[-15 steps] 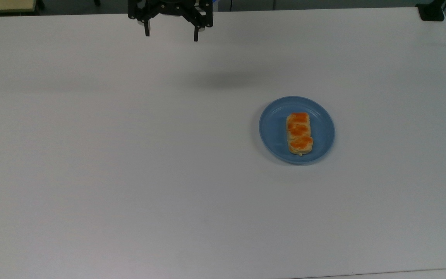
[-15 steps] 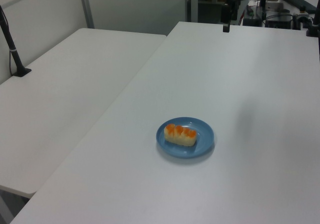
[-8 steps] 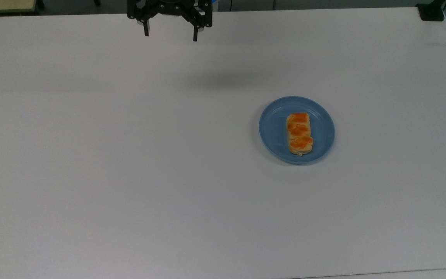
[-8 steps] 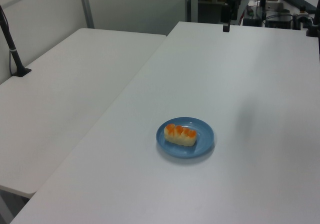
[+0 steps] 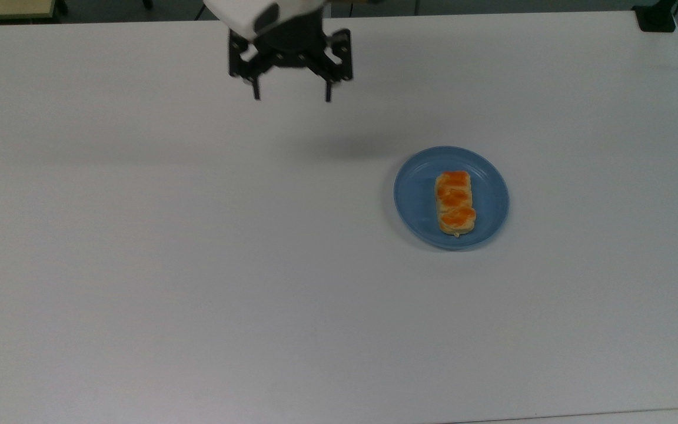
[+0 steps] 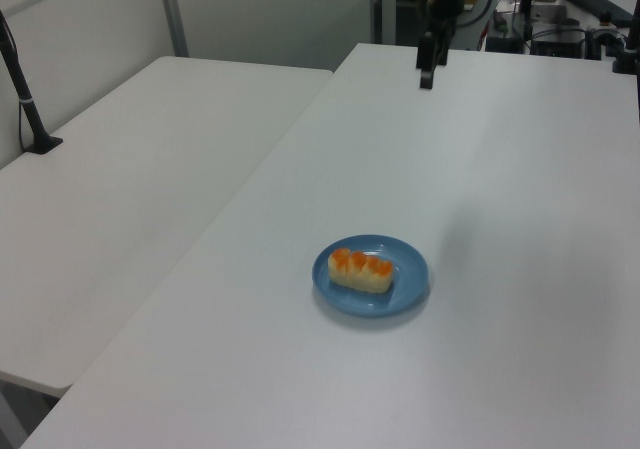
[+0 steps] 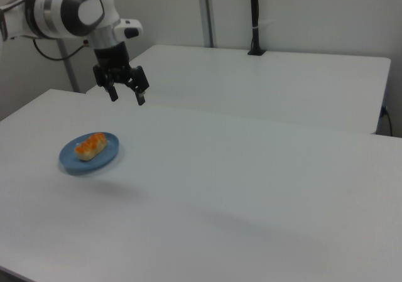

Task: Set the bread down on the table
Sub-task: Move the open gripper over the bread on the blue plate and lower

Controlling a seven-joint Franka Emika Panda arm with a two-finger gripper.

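Note:
The bread (image 5: 455, 203) (image 6: 361, 271) (image 7: 91, 146), a pale-yellow loaf with three glossy orange-brown lumps, lies on a round blue plate (image 5: 415, 194) (image 6: 410, 269) (image 7: 70, 159) on the white table (image 5: 198, 265) (image 6: 520, 169) (image 7: 251, 188). My gripper (image 5: 291, 95) (image 7: 128, 97) hangs open above the table with nothing between its fingers. It is well apart from the bread, up and toward the top view's left. In the left view the gripper (image 6: 427, 74) is near the table's far end.
A second white table (image 6: 130, 179) (image 7: 270, 81) adjoins this one. A black pole on a base (image 6: 25, 99) (image 7: 254, 18) stands on that second table. A dark object (image 5: 655, 17) sits at the top view's upper right corner of the table.
My gripper has moved away from the table's far edge toward the plate, down and slightly right in the top view. The bread and plate have not moved.

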